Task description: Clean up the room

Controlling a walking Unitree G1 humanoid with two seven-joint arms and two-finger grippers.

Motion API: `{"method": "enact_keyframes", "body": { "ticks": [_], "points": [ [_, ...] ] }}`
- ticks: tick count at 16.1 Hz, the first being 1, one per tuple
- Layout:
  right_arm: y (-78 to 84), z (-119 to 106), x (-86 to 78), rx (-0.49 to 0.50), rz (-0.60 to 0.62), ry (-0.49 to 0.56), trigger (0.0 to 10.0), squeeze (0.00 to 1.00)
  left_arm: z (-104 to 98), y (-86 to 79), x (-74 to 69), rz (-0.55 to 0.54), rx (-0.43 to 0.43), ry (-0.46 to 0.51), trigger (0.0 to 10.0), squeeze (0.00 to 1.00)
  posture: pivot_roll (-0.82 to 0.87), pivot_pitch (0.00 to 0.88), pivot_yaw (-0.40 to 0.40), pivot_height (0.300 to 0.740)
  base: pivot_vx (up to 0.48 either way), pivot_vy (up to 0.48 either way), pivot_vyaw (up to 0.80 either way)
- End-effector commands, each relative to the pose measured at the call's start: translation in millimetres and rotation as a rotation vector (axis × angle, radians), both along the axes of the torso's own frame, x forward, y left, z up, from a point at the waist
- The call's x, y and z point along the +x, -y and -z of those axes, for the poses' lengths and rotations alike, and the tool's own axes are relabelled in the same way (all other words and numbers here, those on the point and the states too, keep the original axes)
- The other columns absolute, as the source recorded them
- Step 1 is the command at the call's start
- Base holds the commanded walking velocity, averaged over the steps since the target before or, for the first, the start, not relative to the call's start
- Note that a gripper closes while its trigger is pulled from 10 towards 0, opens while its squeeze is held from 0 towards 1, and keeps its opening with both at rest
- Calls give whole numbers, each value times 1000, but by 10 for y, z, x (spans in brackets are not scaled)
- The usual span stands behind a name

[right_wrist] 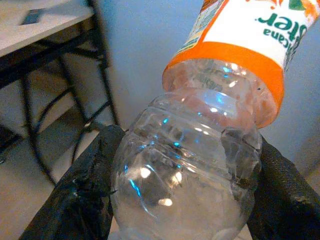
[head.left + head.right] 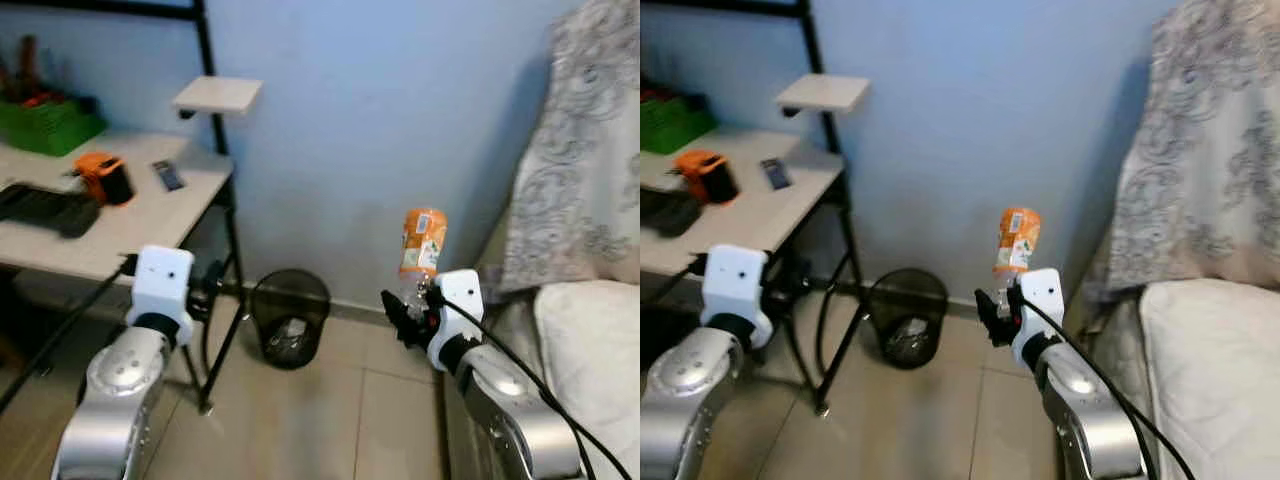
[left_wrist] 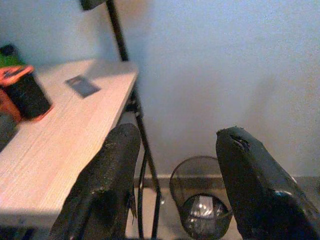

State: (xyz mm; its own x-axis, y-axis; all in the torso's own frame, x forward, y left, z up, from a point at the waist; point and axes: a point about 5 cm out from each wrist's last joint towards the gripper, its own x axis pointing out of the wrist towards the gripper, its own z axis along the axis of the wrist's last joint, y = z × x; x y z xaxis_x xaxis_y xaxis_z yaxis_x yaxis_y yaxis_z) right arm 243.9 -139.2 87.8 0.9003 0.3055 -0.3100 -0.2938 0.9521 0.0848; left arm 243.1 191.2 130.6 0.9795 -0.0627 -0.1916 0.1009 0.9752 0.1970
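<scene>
An empty clear plastic bottle point(image 2: 421, 245) with an orange label is held upside down in my right gripper point(image 2: 412, 312), which is shut on its lower part point(image 1: 187, 165). I hold it in the air to the right of a black mesh wastebasket point(image 2: 289, 317) that stands on the tiled floor against the blue wall. Some crumpled trash lies in the basket point(image 3: 201, 210). My left gripper point(image 3: 175, 185) is open with nothing between its fingers, raised beside the desk's corner and pointing toward the basket.
A light wooden desk point(image 2: 140, 225) with black legs stands at the left, bearing an orange-black object point(image 2: 105, 178), a small dark device point(image 2: 168, 175), a keyboard and a green basket point(image 2: 48, 125). A bed point(image 2: 590, 350) with patterned cover is at the right. Tiled floor lies between.
</scene>
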Motion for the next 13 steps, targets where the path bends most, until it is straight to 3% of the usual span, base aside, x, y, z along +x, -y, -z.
{"method": "enact_keyframes", "body": {
  "ticks": [1, 13],
  "points": [
    [89, -28, 21, -17, 26, 9, 10000, 0, 1, 74, 11, 27, -9, -4, 10000, 0, -14, 0, -2, 740, 300, 0, 0],
    [102, -9, 17, -19, 34, -2, 10000, 0, 0, 108, 18, 42, -18, -6, 10000, 0, -9, 0, -12, 740, 308, 0, 0]
  ]
}}
